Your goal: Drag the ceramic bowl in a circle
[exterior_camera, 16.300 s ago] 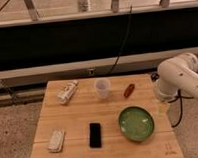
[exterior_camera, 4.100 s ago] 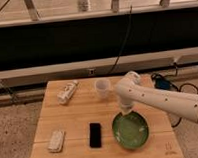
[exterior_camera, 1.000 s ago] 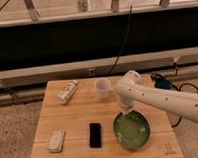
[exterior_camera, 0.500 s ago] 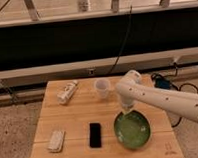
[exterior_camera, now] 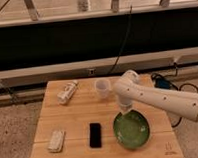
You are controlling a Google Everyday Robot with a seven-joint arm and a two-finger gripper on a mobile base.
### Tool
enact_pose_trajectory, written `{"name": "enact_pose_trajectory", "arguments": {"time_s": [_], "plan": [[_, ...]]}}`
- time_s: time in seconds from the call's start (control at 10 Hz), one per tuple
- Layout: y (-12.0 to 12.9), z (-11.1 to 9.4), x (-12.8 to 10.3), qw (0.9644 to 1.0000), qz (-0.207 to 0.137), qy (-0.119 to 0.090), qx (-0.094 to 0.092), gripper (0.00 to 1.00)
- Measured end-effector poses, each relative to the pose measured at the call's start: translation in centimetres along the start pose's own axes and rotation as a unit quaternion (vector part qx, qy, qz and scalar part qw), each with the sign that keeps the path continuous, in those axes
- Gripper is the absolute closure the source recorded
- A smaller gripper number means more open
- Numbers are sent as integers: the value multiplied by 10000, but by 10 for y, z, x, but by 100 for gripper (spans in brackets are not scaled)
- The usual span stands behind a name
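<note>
The ceramic bowl (exterior_camera: 132, 131), wide, shallow and green with a darker rim, sits on the wooden table (exterior_camera: 74, 120) at the front right. My gripper (exterior_camera: 125, 111) points down at the bowl's far-left rim, at the end of the white arm (exterior_camera: 163, 100) that reaches in from the right. The gripper's tip meets the rim; the arm hides the contact itself.
A small translucent white cup (exterior_camera: 102, 88) stands just behind the gripper. A black phone (exterior_camera: 95, 135) lies left of the bowl. A white packet (exterior_camera: 56, 140) is at the front left and a pale bottle (exterior_camera: 67, 91) at the back left. The bowl is near the table's right and front edges.
Since the earliest frame the arm has swung from the table's right side onto the bowl's rim, and the bowl has shifted slightly left and forward. Over the last second almost nothing moves.
</note>
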Motion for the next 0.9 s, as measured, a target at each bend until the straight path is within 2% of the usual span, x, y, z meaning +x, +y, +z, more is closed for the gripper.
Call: {"name": "enact_pose_trajectory", "arguments": {"time_s": [0.9], "plan": [[-4, 0, 3, 10000, -65, -4, -4, 98]]}}
